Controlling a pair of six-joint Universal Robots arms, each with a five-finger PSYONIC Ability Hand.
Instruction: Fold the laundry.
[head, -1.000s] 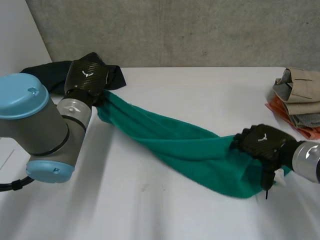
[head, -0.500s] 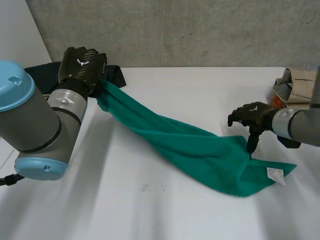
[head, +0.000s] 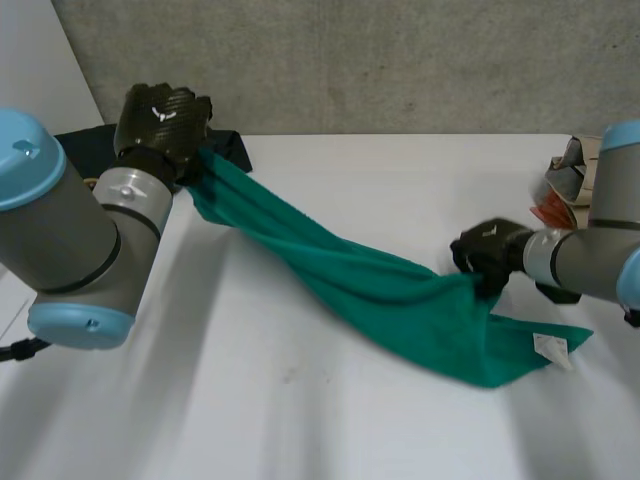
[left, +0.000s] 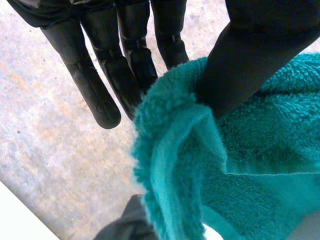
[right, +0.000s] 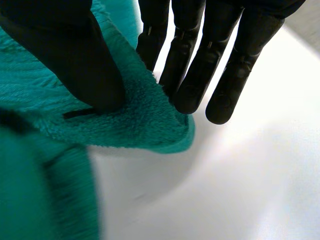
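Grey concrete wall (head: 400, 60) backs a white worktop (head: 350, 430). At far left, a dark garment (head: 85, 145) lies bunched at the back edge, just behind the robot's left hand (head: 160, 120), which pinches one end of a green towel (head: 360, 285) between thumb and straight fingers (left: 95, 85), holding it off the surface. From there the green towel runs diagonally rightward, sagging onto the worktop. The right hand (head: 485, 250) nips the cloth's edge near its far end, thumb against fingers (right: 190, 75). A small white label (head: 551, 349), its print unreadable, sits on the corner just beyond. Folded clothes (head: 565, 180) are stacked at the right edge, partly hidden by the right arm.
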